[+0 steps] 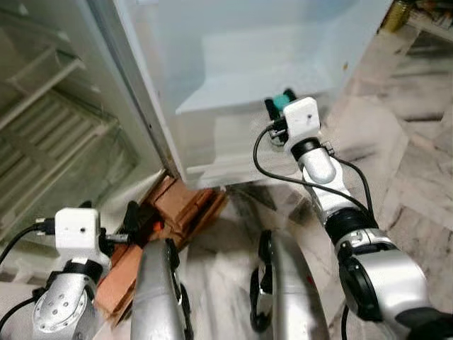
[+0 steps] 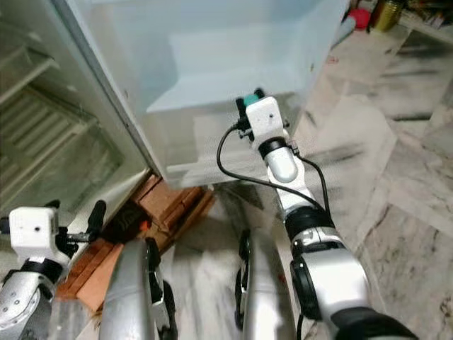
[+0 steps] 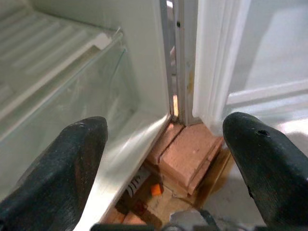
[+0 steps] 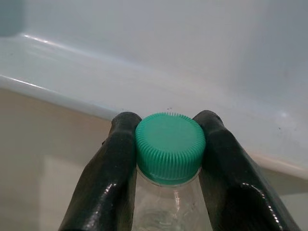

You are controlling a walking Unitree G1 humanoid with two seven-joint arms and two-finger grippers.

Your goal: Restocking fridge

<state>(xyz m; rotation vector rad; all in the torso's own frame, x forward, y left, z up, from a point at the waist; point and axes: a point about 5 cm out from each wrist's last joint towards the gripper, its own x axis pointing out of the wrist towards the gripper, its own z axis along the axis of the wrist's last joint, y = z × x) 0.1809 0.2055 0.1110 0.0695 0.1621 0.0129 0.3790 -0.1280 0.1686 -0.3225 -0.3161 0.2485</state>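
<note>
**Bottle held up at the open fridge door**

The fridge door (image 1: 233, 64) is swung wide open and is taken here as the landmark. A clear bottle (image 4: 166, 207) with a green cap (image 4: 170, 147) is held by the right gripper (image 4: 168, 144), whose two fingers are closed on the cap from both sides. The cap is raised close to the inner face of the door, just in front of a pale shelf ledge (image 4: 72, 91) that runs across the door. In the head views the green cap (image 1: 283, 101) is seen just above the white wrist camera of the right arm, in front of the lower part of the door. Whether the cap touches the door cannot be told.

The left gripper (image 3: 163, 144) is held low, on the hinge side of the door, with its fingers (image 3: 62, 163) spread wide apart and nothing between them. Between the fingers the narrow gap along the hinge edge of the door is seen, next to the fridge body (image 3: 96, 57) with its white shelves (image 1: 49, 78).

Under the bottom edge of the door, red bricks (image 1: 180, 202) are stacked on a brown board (image 1: 120, 280), close to the left gripper. Beyond the outer edge of the door, open marble floor (image 1: 417, 163) is seen.
</note>
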